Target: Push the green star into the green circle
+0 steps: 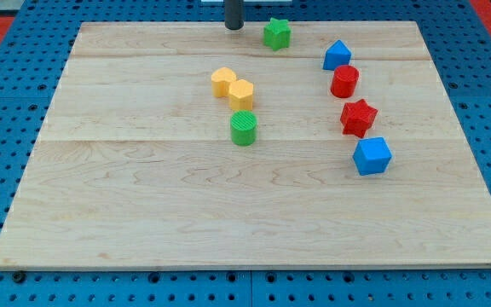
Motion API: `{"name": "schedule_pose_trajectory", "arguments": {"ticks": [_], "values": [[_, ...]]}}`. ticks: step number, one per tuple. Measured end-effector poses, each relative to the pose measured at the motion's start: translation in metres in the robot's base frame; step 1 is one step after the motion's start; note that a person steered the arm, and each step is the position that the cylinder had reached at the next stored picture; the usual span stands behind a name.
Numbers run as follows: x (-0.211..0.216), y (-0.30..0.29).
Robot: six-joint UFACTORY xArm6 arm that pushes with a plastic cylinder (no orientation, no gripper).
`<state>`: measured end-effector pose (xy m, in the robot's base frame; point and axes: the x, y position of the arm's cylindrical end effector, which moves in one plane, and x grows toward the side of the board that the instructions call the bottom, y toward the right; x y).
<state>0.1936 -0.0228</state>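
The green star [276, 33] lies near the view's top edge of the wooden board [143, 213]. The green circle [244, 128], a short cylinder, stands near the board's middle, well below the star. My tip [233, 26] is at the view's top, just left of the green star, with a small gap between them. Only the rod's lower end shows.
Two yellow blocks [223, 81] [241, 94] touch each other just above the green circle. At the view's right, from top to bottom, stand a blue block [337, 55], a red cylinder [344, 82], a red star [358, 117] and a blue cube [372, 156].
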Motion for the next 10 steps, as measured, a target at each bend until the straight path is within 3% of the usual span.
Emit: {"name": "schedule_pose_trajectory", "arguments": {"ticks": [2, 3, 4, 5, 6, 8, 10], "values": [[-0.001, 0.07], [0.022, 0.137], [0.051, 0.117], [0.041, 0.075], [0.018, 0.07], [0.131, 0.089], [0.045, 0.089]]}}
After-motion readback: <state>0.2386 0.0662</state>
